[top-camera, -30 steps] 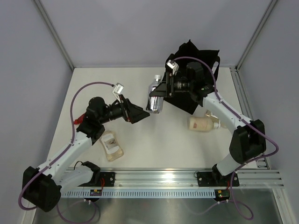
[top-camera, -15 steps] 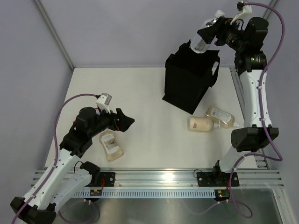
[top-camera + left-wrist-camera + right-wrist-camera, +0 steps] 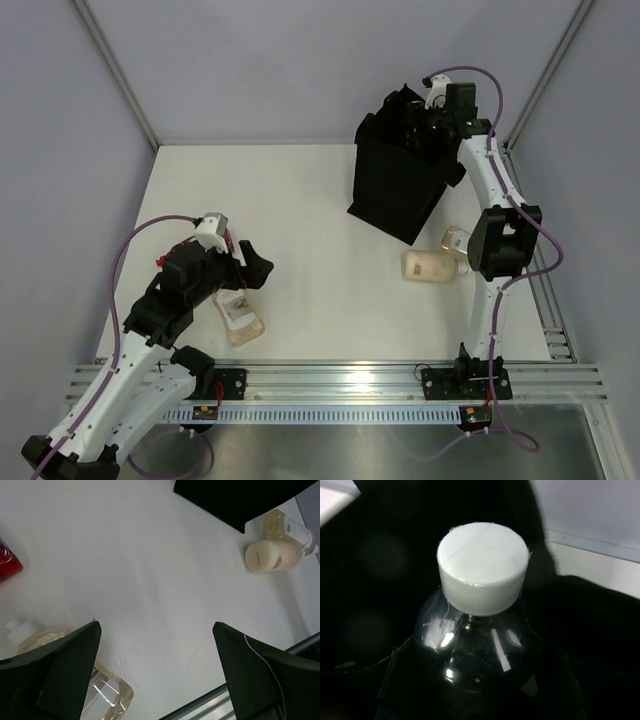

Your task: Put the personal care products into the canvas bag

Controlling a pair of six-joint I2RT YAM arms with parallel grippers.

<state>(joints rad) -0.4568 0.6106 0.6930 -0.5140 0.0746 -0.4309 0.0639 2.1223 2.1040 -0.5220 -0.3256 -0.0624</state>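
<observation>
white tabletop (image 3: 320,230), pale lavender walls (image 3: 300,60), a metal rail (image 3: 350,378) along the near edge. the black canvas bag (image 3: 395,190) stands far right. the right gripper (image 3: 424,128) sits at its mouth, clamped on a clear round-shouldered bottle (image 3: 475,650) with a ribbed white cap. the left gripper (image 3: 155,645) hangs spread wide, holding nothing, over a flat clear bottle (image 3: 240,315). a beige bottle (image 3: 430,265) lies beside the bag.

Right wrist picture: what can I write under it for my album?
A clear bottle, its white ribbed cap facing the camera, with the black canvas bag behind it.
</observation>
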